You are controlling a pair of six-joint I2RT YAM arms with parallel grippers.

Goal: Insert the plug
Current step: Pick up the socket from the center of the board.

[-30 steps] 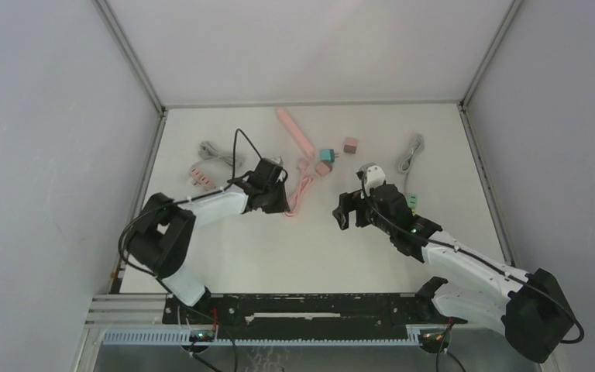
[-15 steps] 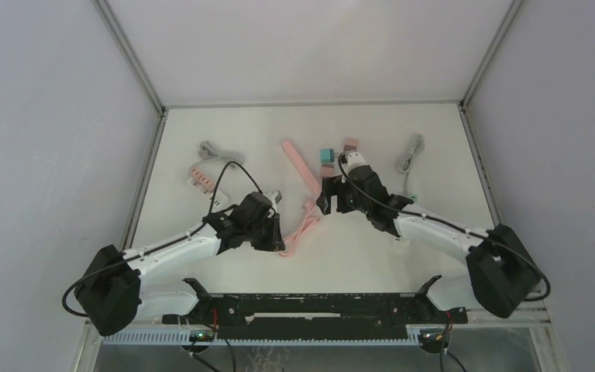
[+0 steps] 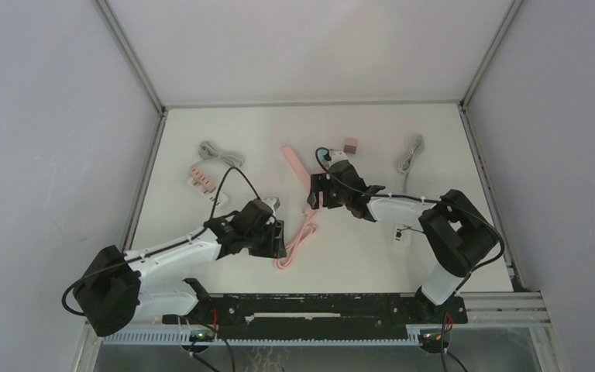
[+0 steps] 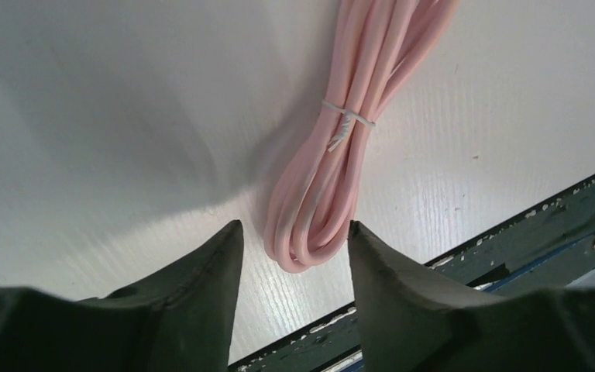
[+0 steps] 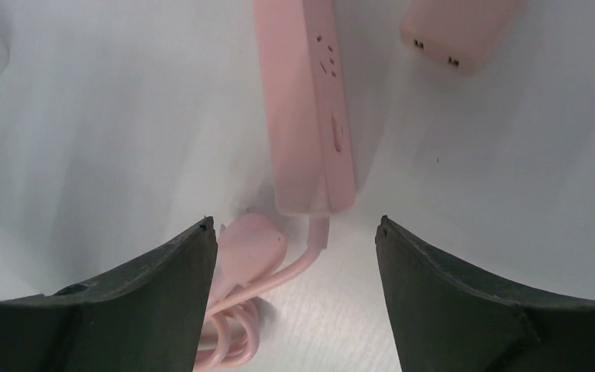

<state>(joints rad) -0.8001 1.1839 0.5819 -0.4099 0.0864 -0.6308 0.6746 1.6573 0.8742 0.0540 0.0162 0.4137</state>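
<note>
Looping smooth pink cord [image 4: 321,194], wire-tied

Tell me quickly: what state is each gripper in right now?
Left gripper: open, jaws astride the loop of the pink cable, not clamped on it.
Right gripper: open, empty, over the end of the pink power strip.

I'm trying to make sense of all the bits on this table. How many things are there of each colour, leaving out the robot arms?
Pink: 3 (power strip with cord, small adapter, socket block)
Grey: 2 (left cable bundle, right cable bundle)
Teal: 1 (teal cube)
Brownish: 1 (brownish cube)
White: 1 (small white piece)
Total: 8
</note>
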